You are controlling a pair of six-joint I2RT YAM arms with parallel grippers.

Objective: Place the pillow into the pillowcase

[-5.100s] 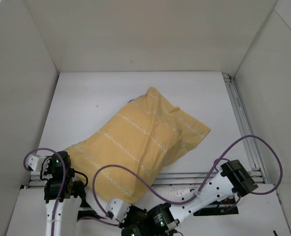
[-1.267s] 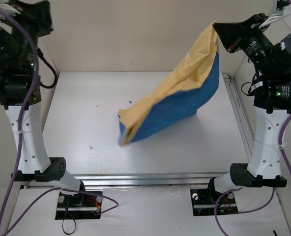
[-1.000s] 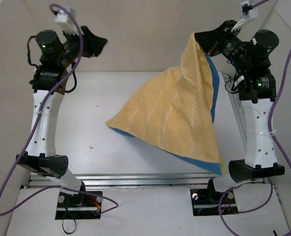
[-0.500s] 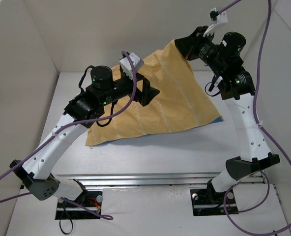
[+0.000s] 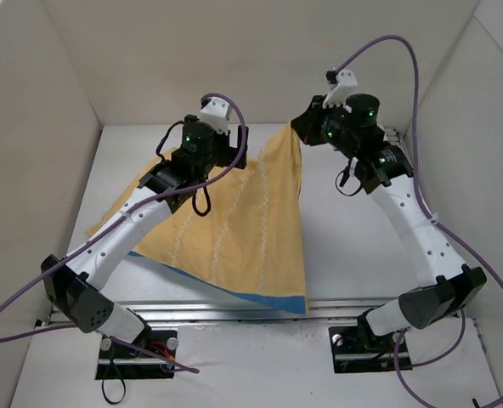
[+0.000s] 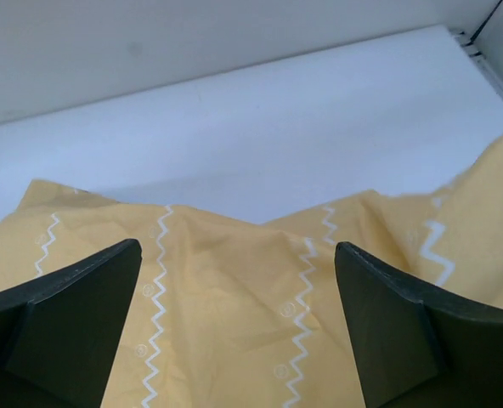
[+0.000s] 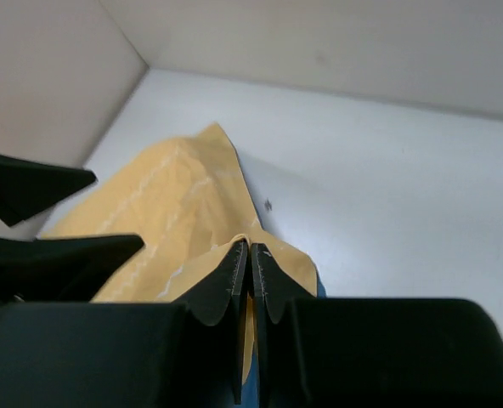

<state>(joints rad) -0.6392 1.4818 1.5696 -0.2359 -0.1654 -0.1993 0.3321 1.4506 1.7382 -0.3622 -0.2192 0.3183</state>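
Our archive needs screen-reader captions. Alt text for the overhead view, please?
A yellow-orange pillowcase with white zigzag stripes drapes over a white table, its far corner pinched in the right hand. The left hand hovers open over the fabric.

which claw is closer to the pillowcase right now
Right. The right claw is pinched shut on the pillowcase at its raised corner; the left claw hangs open just over its yellow side, gripping nothing.

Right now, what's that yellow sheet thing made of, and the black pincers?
The pillowcase looks like thin matte cloth: it drapes and wrinkles, with white zigzag lines, printed or stitched. The left pincer and right pincer look like hard matte black plastic, judging by their crisp straight edges.
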